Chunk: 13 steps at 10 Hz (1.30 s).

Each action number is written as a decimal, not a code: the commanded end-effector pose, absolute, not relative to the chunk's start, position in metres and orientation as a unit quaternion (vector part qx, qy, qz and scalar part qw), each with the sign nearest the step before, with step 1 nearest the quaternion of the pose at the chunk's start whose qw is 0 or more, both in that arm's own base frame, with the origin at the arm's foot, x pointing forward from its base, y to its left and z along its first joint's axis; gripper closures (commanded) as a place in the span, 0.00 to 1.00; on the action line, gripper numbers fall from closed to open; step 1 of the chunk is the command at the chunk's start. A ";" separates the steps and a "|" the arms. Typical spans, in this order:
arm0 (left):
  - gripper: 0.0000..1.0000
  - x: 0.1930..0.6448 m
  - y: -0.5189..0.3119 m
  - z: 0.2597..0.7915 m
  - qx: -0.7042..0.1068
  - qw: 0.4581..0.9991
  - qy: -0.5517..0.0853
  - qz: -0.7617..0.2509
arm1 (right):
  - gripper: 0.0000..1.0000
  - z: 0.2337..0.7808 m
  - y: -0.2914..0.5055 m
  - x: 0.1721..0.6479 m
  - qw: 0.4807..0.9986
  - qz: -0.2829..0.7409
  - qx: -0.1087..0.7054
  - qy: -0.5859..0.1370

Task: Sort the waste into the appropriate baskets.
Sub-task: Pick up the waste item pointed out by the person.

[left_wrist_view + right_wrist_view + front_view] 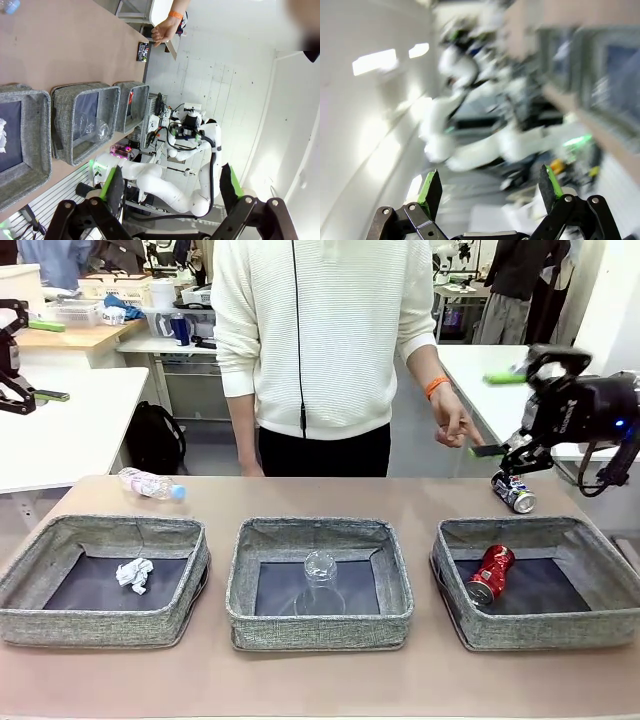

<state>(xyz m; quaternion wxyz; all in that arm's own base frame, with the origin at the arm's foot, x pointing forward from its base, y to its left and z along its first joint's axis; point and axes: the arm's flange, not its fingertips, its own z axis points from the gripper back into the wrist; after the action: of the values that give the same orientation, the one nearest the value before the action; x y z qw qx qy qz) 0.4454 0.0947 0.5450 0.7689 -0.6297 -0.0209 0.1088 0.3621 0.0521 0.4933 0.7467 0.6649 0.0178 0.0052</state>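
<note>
Three grey woven baskets stand in a row: left [100,625], middle [320,630], right [545,632]. A crumpled paper ball [134,574] lies in the left one, a clear cup [320,575] in the middle one, a red can [490,573] in the right one. The clear bottle [150,484] lies on the table behind the left basket. A dark blue can [513,491] lies behind the right basket. My right gripper [500,412] is moving, open, well above table height. My left gripper [48,360] is open at the far left edge, off the table.
A person stands at the far side, one hand [455,425] hanging close to my right gripper. White tables flank the brown table [320,685]. In the left wrist view the baskets [75,120] and the blue can [143,51] appear sideways. The right wrist view is motion-blurred.
</note>
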 end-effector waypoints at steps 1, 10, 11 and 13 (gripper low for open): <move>0.00 0.444 0.095 0.548 -0.635 0.765 -0.022 0.105 | 0.00 0.485 0.069 0.373 0.937 -0.157 0.124 -0.287; 0.00 0.444 0.095 0.548 -0.635 0.765 -0.022 0.105 | 0.00 0.528 -0.027 0.337 0.630 -0.393 -0.515 -0.428; 0.00 0.444 0.095 0.548 -0.635 0.765 -0.022 0.105 | 0.00 0.559 -0.019 0.349 0.903 0.041 0.107 -0.414; 0.00 0.444 0.095 0.548 -0.635 0.765 -0.022 0.105 | 0.00 0.566 -0.038 0.354 0.889 -0.010 0.045 -0.456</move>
<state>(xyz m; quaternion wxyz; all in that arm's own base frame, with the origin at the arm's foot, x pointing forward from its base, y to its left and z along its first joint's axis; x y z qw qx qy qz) 0.4454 0.0946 0.5452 0.7689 -0.6297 -0.0209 0.1086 0.3540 -0.0268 0.5616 0.8962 0.0626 -0.4391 0.0072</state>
